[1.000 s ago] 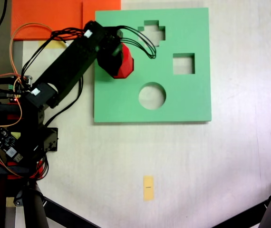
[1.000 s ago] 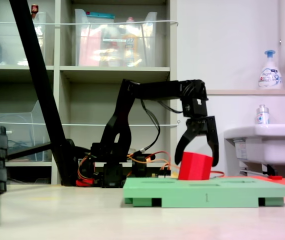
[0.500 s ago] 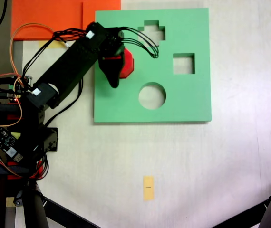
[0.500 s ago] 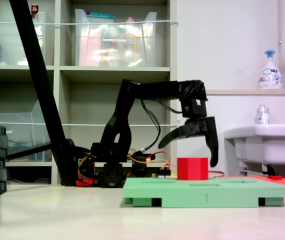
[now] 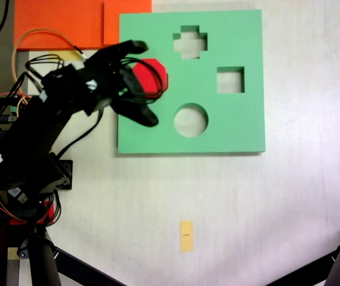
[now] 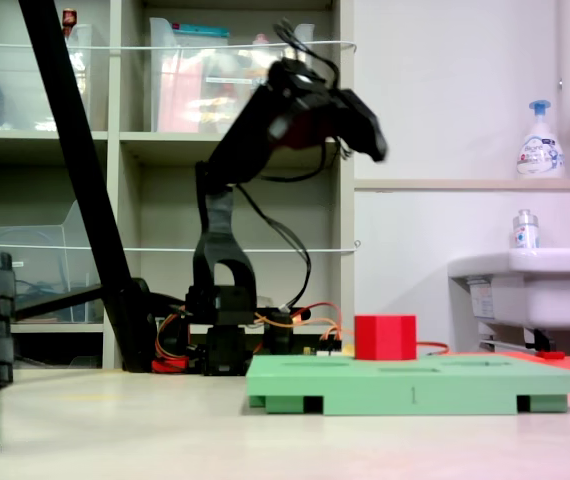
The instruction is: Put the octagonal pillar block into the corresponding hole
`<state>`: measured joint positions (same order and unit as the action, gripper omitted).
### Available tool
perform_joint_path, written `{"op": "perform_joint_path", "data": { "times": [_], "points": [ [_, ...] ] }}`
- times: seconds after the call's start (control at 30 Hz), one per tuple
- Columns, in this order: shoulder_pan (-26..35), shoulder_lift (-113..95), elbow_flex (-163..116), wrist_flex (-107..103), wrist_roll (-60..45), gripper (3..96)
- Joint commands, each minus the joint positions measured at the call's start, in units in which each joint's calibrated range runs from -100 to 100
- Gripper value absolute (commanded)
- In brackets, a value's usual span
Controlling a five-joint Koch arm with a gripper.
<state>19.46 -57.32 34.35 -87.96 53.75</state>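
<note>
The red block (image 5: 153,77) stands upright on the green board (image 5: 235,128), near the board's left edge in the first exterior view. In the second exterior view the red block (image 6: 385,337) rises clearly above the top of the green board (image 6: 415,382), so most of it is still outside the board. If its base sits inside the eight-sided hole or only on the surface, I cannot tell, because the block covers that place in both exterior views.

The board has three other holes that show: a cross-shaped hole (image 5: 189,42) at the top, a square hole (image 5: 230,80) to the first exterior view's right, and a round hole (image 5: 191,120) below. All three have nothing in them; the pale table (image 5: 218,208) is seen through them.

The gripper (image 5: 139,83) is lifted high above the board and is not touching the block. Its two jaws stand wide apart in the first exterior view, with nothing between them. In the second exterior view the gripper (image 6: 363,132) is well above the block, in front of the shelf (image 6: 165,140).
</note>
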Motion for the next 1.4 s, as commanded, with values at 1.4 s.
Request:
{"op": "perform_joint_path", "data": {
  "times": [1.4],
  "points": [
    [-18.8,-42.7,-134.3,88.9,-54.5,49.3]
  ]
}}
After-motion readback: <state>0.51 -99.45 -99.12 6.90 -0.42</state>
